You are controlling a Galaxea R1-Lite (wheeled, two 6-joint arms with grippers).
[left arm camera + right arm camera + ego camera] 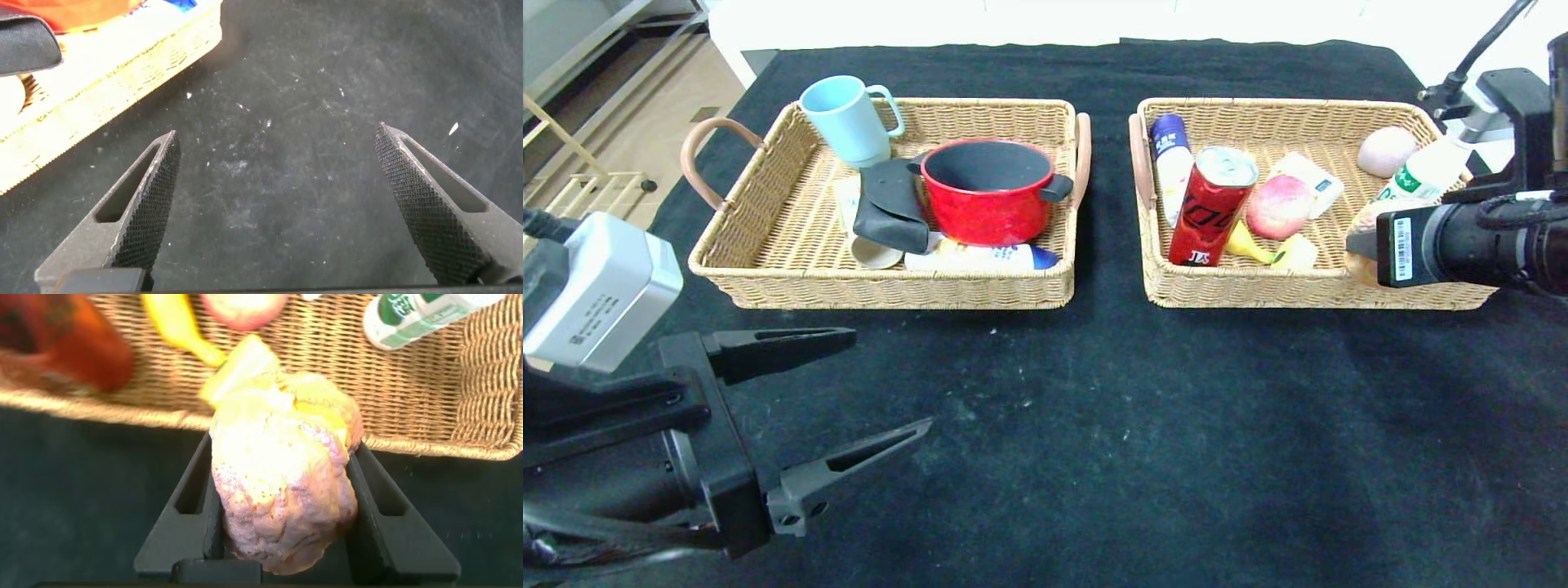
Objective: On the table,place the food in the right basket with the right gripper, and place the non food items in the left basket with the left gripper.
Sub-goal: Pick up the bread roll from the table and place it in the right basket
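R gripper [282, 518]: fingers [192, 498] clamped on a lumpy bread roll [282, 465], one finger each side, roll sticking out past the tips. In head view the roll [1364, 224] hangs right at the front wall of the right basket [1307, 296], near its front right corner; R arm reaches in from the desk's right edge.

L gripper [845, 392]: fingers [143, 208] spread wide, nothing between them, only bare cloth below. It sits low over the front left part of the desk, in front of the left basket [890, 290] & apart from it.

Right basket holds: red can [1211, 208] upright near front left, white/blue bottle [1172, 163] lying along the left wall, apple [1278, 207] mid, small white carton [1308, 180] behind it, yellow pieces [1270, 249] at the front wall, pale round item [1386, 151] at back right, green-label bottle [1425, 173] leaning on the right rim.

Left basket holds: red pot [988, 192] w/ black handles mid-right, light blue mug [847, 118] at back left corner, dark pouch [890, 204] beside the pot, tube [980, 258] lying along the front wall, small pale round thing [876, 253] near it – can't tell what.

Surface: black cloth [1094, 425] over the desk, speckled w/ white lint & scuffs. Both baskets side by side across the back half, a gap between them. Beyond the left edge: tan floor [621, 139] & a light metal frame [572, 147]; white surface past the back edge.
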